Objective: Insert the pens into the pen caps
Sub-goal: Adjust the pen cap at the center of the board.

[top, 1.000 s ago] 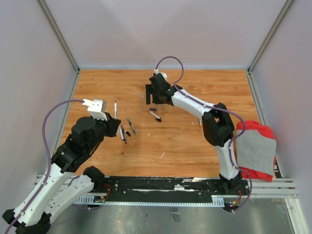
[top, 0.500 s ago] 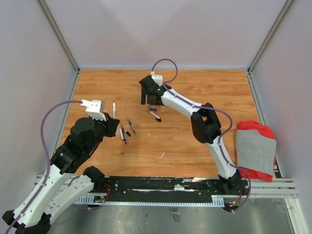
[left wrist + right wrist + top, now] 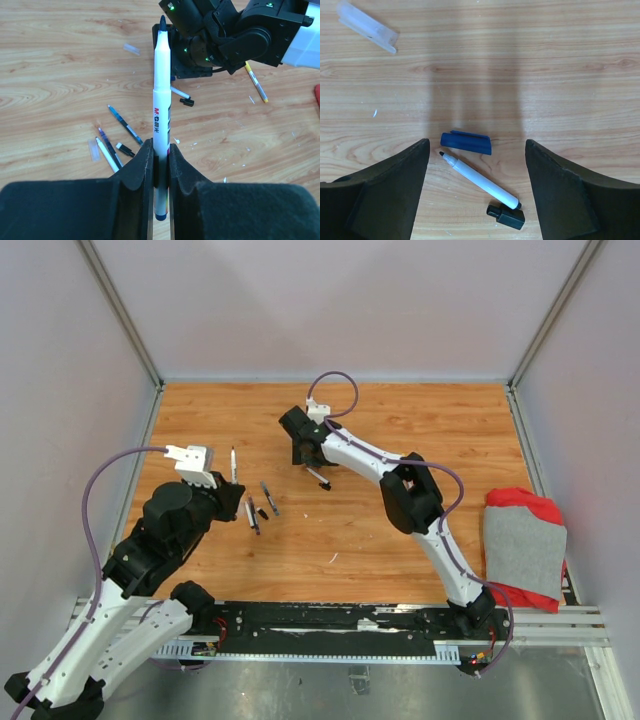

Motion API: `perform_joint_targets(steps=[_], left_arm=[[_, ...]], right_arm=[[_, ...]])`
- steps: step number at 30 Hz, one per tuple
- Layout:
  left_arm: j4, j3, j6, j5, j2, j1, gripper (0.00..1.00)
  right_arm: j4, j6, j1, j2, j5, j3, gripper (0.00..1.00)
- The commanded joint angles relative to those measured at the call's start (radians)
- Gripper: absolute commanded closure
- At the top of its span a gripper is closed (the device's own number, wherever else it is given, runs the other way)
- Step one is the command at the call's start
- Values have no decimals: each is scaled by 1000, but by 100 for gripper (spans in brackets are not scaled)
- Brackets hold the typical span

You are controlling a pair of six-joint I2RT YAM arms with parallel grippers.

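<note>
We see the left claw [image 3: 160, 152] clamped on one white pen [image 3: 161, 95], whose bare dark tip points away from the claw. The right claw [image 3: 476, 147] stands wide apart and holds nothing; it hangs low over the counter [image 3: 450, 415] at the far middle.

Between the fingers of the right claw we count three things on the wood: one dark blue cap [image 3: 466, 142], one loose pen [image 3: 480, 181] just beside it with the tip bare, and one black cap [image 3: 506, 216] just beside the back end of this pen. One clear cap [image 3: 367, 26] lies well apart from them.

Near the left claw we count three more pens: one blue pen [image 3: 125, 127], and a pair of pens [image 3: 107, 150] lying close side by side. A second black cap [image 3: 125, 149] lies between the blue pen and the pair, and a second clear cap [image 3: 93, 149] lies just beside the pair. One yellow pen [image 3: 256, 82] lies alone on the other side of the right arm.

So we count six pens, one held and five loose, and five caps, none of them on a pen. One red and grey cloth [image 3: 525, 550] lies at the right edge
</note>
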Motion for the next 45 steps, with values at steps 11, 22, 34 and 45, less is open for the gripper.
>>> perform_joint_targets(steps=[11,22,34,45], left_arm=[[31,-7,8,-4,-15,7,99],[30,-7,8,-4,-16,8,99],[32,-8,8,-4,-14,8,99],[30,-8,9,-7,-9,7,100]], right_arm=[[-13,28,25,56,70,59,29],[-4,33,26,63,68,45,36],[58,42,25,10,44,-43,54],[181,-39,-8,-85,8,-157,58]])
